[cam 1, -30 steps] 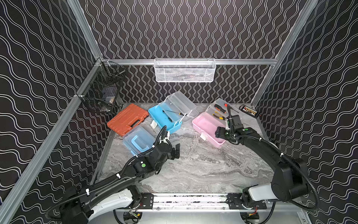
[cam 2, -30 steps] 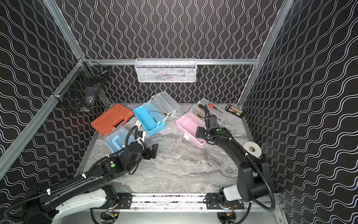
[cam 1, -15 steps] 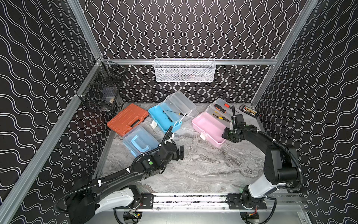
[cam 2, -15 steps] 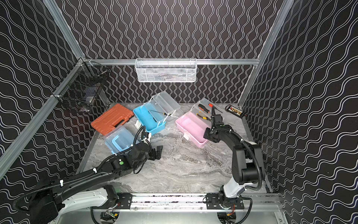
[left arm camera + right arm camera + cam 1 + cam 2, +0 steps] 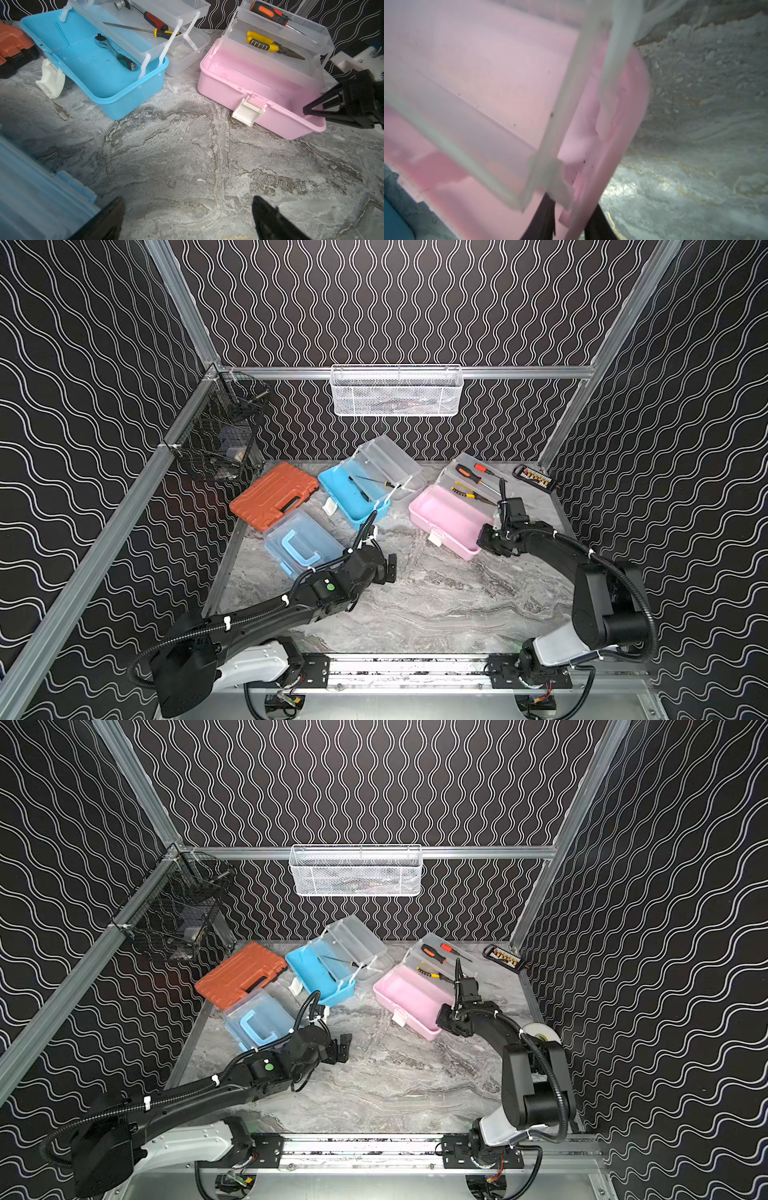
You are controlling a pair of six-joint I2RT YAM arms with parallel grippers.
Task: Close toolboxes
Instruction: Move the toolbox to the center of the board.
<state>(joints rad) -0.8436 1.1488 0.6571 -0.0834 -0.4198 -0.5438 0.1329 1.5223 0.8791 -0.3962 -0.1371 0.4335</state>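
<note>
Top views, landmark: in both we see the pink toolbox (image 5: 446,516) standing open on the marble table (image 5: 436,605), with its clear tray (image 5: 469,485) swung back.
Top views, other boxes: the open blue toolbox (image 5: 347,493) sits apart on the landmark's left-arm side. The closed blue toolbox (image 5: 301,543) is farther that way and nearer the robot, just beside the orange case (image 5: 272,497).
Top views, arms: the right gripper (image 5: 485,536) is at the landmark's right end wall. The left gripper (image 5: 388,568) hangs over bare table in front of it, well apart.
Top view, extra: a top view alone shows a white tape roll (image 5: 536,1031) behind the right arm, which hides it otherwise.
Left wrist, detail: here we make out a ratchet (image 5: 114,51) in the open blue base. Yellow pliers (image 5: 268,44) lie in the landmark's tray, and its white latch (image 5: 248,111) hangs loose.
Left wrist, pincer: its fingers (image 5: 112,216) stand wide apart and hold nothing.
Right wrist, pincer: this blurred view shows us the grip. The dark fingers (image 5: 544,218) sit one inside and one outside the pink end wall, clamped on it.
</note>
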